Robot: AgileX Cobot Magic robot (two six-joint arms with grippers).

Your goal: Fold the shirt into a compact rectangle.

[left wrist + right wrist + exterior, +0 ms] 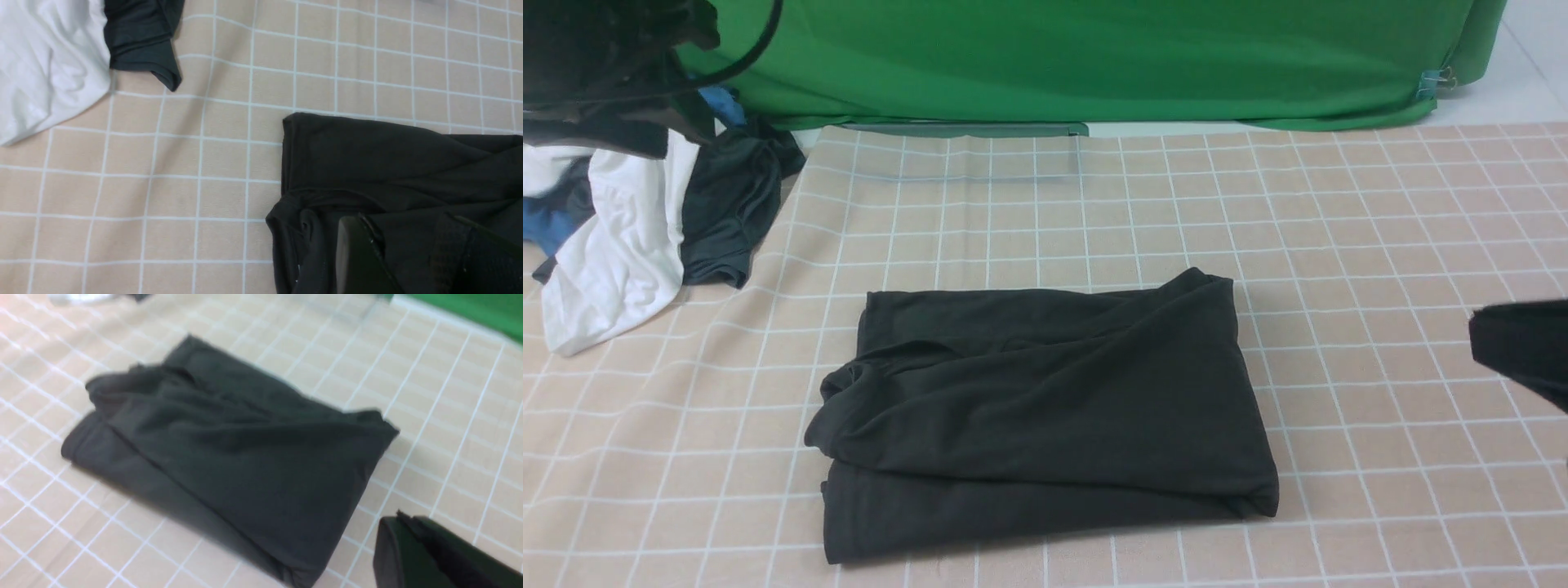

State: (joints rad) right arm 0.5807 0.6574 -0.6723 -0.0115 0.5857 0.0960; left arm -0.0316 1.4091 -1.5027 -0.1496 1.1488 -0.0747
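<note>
Two grippers are showing only at the frame edges. The right gripper (412,539), at the lower right of its wrist view, is sitting fully closed with nothing in it, hovering over the checked cloth (1380,245) just off the shirt's corner; in the front view it is poking in at the right edge, apart from the shirt (1045,408). The left gripper (408,253) is showing two dark fingers (355,257) at the bottom of its wrist view, partly parted over the shirt's bunched edge; whether they are pinching fabric I cannot tell. The shirt is lying folded into a rough rectangle at the front view's lower centre. A clothes pile (629,220) is sitting at the upper left before a green backdrop (1094,57).
</note>
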